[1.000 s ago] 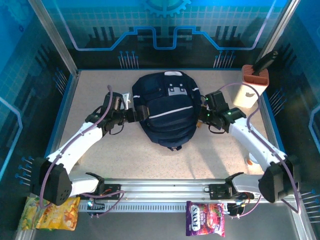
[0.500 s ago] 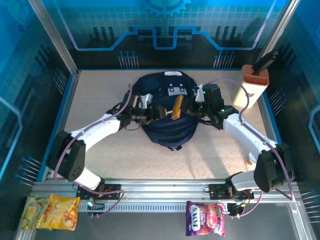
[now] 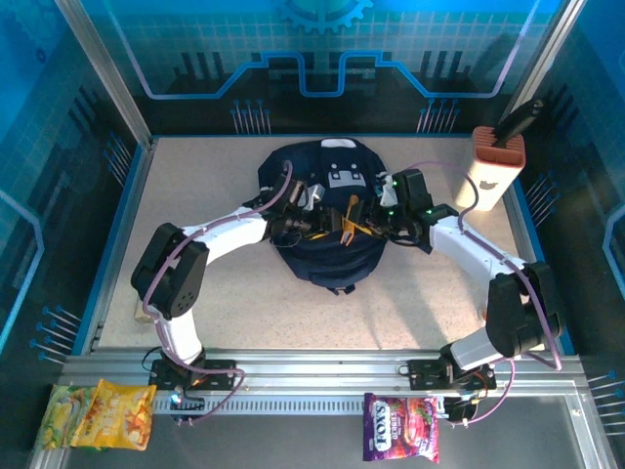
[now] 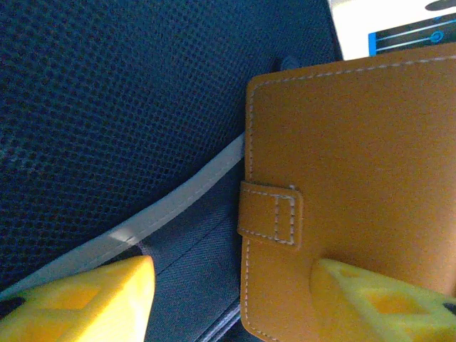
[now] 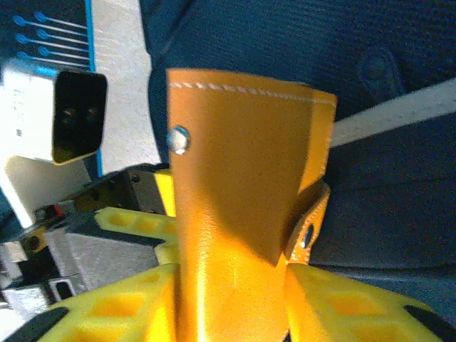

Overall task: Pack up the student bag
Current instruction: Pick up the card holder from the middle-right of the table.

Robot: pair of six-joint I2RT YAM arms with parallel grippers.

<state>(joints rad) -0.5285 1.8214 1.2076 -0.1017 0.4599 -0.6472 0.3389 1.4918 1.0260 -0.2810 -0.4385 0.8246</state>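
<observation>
A large dark navy fabric backpack with thin white stripes, the student bag [image 3: 330,256], lies mid-counter [image 3: 215,322]. Over it, a tan stitched-leather case [image 4: 356,157] meets both arms. The left claw [image 4: 231,299] gapes, with one yellow finger [image 4: 370,299] against the leather. The right claw [image 5: 231,299] straddles the case, its hold impossible to judge. White lettering on a purple snack packet [image 3: 400,427] is large enough to read.

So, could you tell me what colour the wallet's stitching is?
White stitching on the orange wallet; the left wrist view shows it best.

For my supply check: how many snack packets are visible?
3, at the near edge: two yellow packets at the left, a purple packet right of centre.
</observation>
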